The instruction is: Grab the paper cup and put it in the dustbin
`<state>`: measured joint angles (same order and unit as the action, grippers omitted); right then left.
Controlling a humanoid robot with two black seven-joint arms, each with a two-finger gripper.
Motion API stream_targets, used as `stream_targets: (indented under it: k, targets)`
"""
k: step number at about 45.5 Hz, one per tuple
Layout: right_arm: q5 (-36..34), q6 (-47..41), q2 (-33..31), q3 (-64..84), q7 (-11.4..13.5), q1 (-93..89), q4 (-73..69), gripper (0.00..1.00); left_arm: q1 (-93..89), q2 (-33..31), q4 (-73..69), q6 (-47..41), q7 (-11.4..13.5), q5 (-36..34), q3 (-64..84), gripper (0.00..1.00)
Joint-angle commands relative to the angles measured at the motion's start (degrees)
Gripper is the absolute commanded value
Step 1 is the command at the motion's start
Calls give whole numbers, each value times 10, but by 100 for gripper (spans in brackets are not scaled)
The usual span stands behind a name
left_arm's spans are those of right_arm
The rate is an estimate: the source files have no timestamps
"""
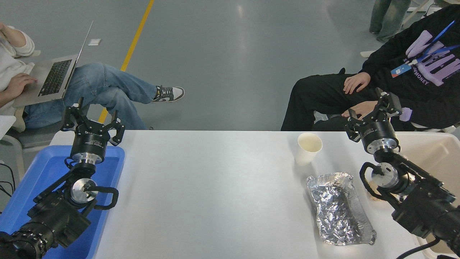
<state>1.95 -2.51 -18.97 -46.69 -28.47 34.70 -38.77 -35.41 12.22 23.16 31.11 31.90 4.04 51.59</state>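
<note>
Claw (373, 108) on right arm spread wide, empty, near upright unprinted paper cup (308, 148).

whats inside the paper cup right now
The paper cup stands upright on the table; its cream inner wall shows and nothing is visible in it. The near wall hides the very bottom.

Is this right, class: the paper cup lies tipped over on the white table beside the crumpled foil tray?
Not quite. The head view shows the paper cup standing upright, mouth up, on the white table beside the crumpled foil tray.
</note>
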Motion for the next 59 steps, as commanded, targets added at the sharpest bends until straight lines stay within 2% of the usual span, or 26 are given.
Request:
stream_targets:
  k: [1, 27, 34, 44, 53, 59]
  targets:
    - [0, 0, -5, 0, 0, -2, -1, 100, 1, 0, 0, 0, 3, -1, 0, 99]
    - [-2, -6, -17, 1, 3, 5, 3, 100, 0, 0, 0, 0, 4, -1, 0, 99]
    - [-7, -8, -21, 16, 40, 10, -1, 100, 1, 0, 0, 0, 4, 0, 0, 99]
    - [-11, -9, -39, 26, 44, 16, -3, 100, 1, 0, 0, 0, 4, 0, 0, 99]
    - [-29, -9, -99, 124, 41, 26, -32, 100, 1, 0, 0, 0, 4, 0, 0, 99]
    - [-32, -9, -173, 288, 39, 91, -39, 100, 0, 0, 0, 0, 4, -1, 0, 99]
